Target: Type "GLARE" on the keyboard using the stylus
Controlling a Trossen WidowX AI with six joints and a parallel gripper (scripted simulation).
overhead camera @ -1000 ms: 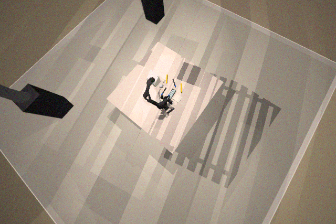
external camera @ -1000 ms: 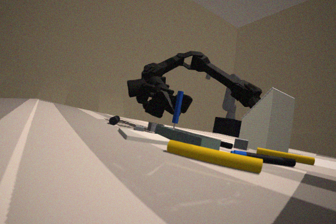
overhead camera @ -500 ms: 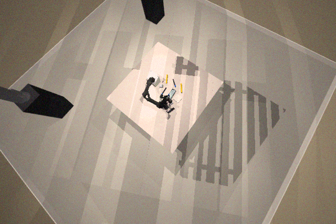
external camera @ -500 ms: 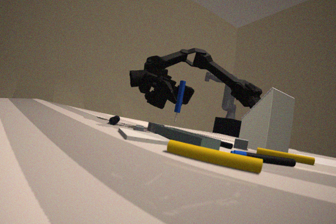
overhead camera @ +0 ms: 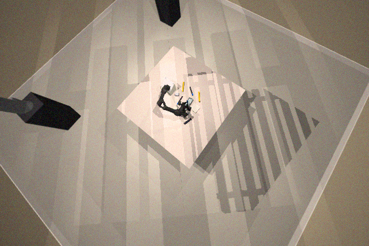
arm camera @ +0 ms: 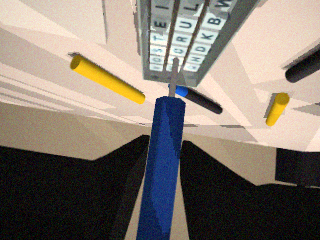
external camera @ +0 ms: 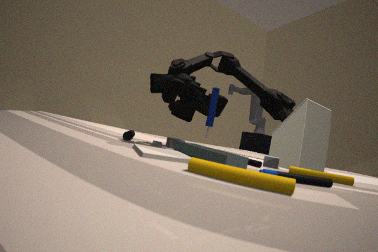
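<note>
The claw (overhead camera: 185, 108) (external camera: 210, 104) (arm camera: 165, 145) grips the stylus (external camera: 212, 107) (arm camera: 162, 165), its tip above the keyboard (overhead camera: 189, 101) (external camera: 210, 153) (arm camera: 172, 76), which lies toward twelve o'clock in the wrist view. Best to centre the tip over one key, then press straight down, keeping the grasp tight.

My arm (overhead camera: 169, 110) (external camera: 224, 60), viewed remotely, arches above the desk, its forearm sloping down to the wrist. The gripper (overhead camera: 187, 106) (external camera: 212, 107) (arm camera: 165, 145) is suspended over the keyboard, clear of it, fingers closed on the stylus, one finger at each side.
</note>
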